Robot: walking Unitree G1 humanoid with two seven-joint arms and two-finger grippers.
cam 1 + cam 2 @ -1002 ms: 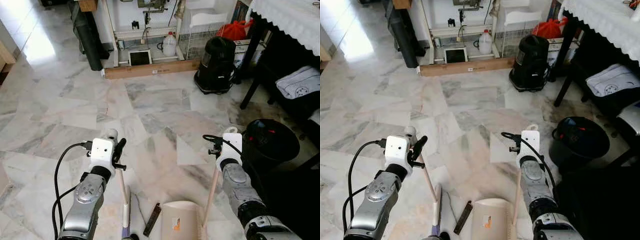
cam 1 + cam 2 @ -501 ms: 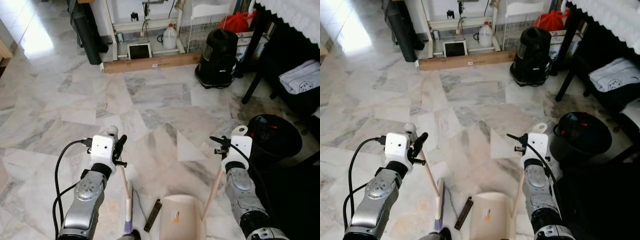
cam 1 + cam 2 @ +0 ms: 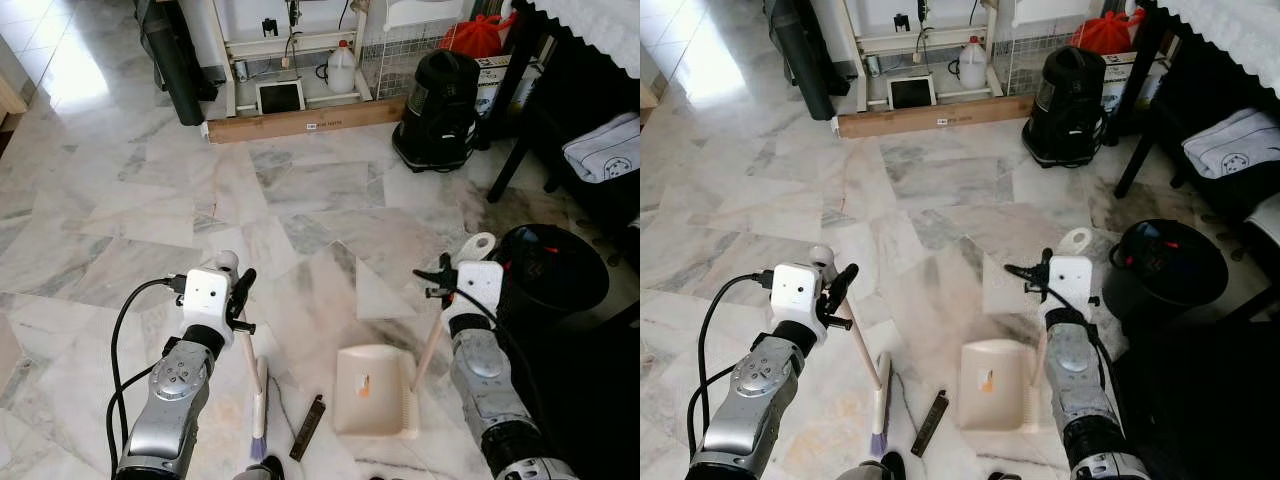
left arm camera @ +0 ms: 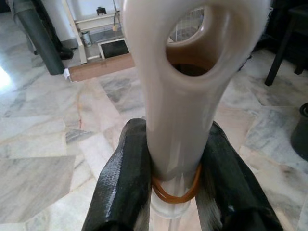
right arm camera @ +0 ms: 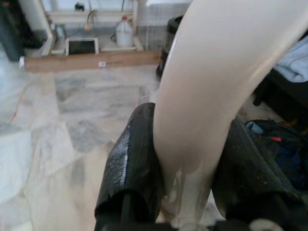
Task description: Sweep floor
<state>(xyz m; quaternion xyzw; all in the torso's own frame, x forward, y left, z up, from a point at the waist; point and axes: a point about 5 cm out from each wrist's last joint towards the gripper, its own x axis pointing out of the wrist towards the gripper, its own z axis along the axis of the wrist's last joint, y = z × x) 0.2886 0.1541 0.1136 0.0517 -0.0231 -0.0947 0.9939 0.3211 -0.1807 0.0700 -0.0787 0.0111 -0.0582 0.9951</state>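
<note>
My left gripper [image 3: 236, 301] is shut on the pale broom handle [image 4: 175, 96], black fingers [image 4: 122, 183] pressed on both sides of it. The broom's head [image 3: 258, 421] rests on the marble floor just before me. My right gripper [image 3: 441, 291] is shut on the cream dustpan handle [image 5: 202, 96]. The cream dustpan [image 3: 374, 391] lies flat on the floor between the arms, mouth facing toward the broom. A small dark flat strip [image 3: 308, 441] lies on the floor between broom head and dustpan.
A black bin [image 3: 556, 284] stands close by my right arm. Farther ahead stand a black vacuum cleaner [image 3: 441, 100], a dark table leg [image 3: 511, 150], a wooden plank [image 3: 300, 122] and a white jug [image 3: 342, 72]. Open marble floor [image 3: 300, 210] stretches ahead.
The dustpan has slid forward, away from me, past the dark strip, with my right gripper still on its handle. The broom has barely moved. The camera shifted slightly.
</note>
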